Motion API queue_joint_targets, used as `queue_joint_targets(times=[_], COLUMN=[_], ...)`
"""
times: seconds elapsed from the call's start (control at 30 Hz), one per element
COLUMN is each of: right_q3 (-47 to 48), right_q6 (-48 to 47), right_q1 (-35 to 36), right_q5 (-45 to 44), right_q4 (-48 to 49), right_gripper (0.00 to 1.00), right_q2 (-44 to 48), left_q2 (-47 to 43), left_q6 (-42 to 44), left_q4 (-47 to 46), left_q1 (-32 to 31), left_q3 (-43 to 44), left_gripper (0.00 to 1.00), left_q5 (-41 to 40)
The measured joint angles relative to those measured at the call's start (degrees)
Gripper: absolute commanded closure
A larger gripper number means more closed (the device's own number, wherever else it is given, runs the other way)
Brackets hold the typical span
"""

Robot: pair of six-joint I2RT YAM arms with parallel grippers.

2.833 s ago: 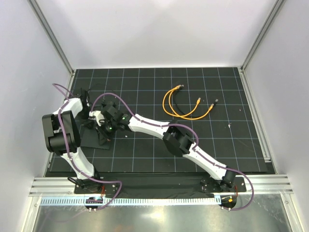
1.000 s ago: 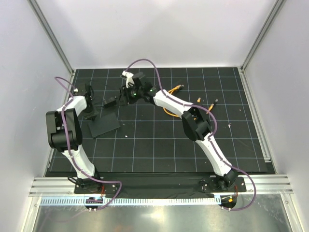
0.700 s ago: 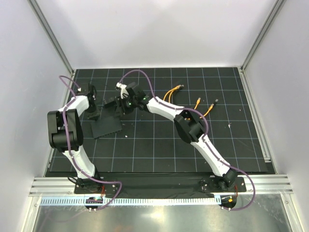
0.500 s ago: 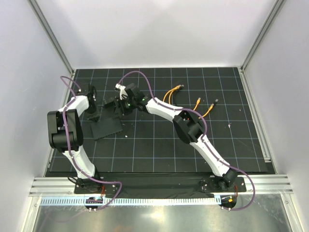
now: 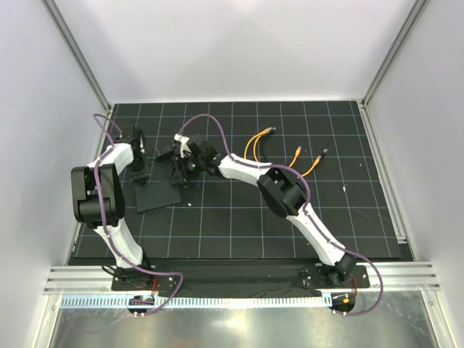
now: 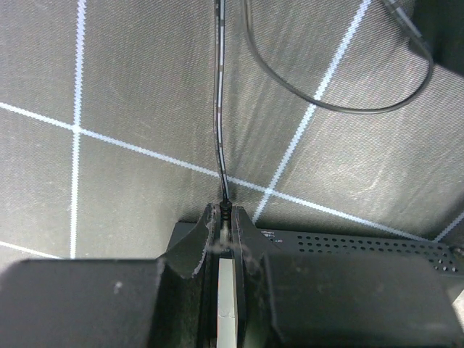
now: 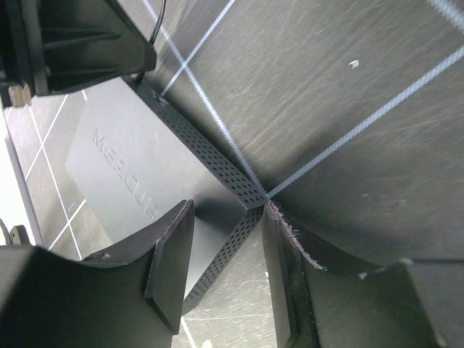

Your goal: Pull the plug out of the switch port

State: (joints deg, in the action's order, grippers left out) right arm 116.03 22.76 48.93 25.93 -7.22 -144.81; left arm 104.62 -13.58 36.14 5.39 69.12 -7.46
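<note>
My left fingers (image 6: 192, 246) were pinched shut on the black wire (image 6: 220, 109) at the switch (image 5: 156, 196), on the left of the mat (image 5: 239, 225), my right fingers (image 7: 170, 254) stood apart around its corner, and the plug seemed not out yet.

You can read one marking: tone-on-tone letters on the top face of the switch (image 7: 109, 156), seen from the right wrist, running slantwise across the matte-black lid. They spell "MERCU", and then one finger (image 7: 170, 268) of the right gripper (image 7: 228, 214) covers the rest of the word.
</note>
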Motion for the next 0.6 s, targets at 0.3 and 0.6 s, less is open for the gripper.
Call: queue_joint_targets(times=[0.3, 0.6], right_q3=[-4.1, -8.2], right_q6=[0.3, -1.5], right_q1=[3.4, 6.9], right_q5=[-1.2, -1.3], right_q4=[1.6, 3.0], right_gripper=[0.55, 0.45], right_q2=[2.5, 4.8], left_q2=[0.0, 0.0], left_q6=[2.6, 3.6], left_q4=[2.0, 2.4], left_q1=[0.5, 1.0], left_q3=[0.4, 1.2], left_gripper=[1.00, 1.00], left_q5=[-2.9, -3.3])
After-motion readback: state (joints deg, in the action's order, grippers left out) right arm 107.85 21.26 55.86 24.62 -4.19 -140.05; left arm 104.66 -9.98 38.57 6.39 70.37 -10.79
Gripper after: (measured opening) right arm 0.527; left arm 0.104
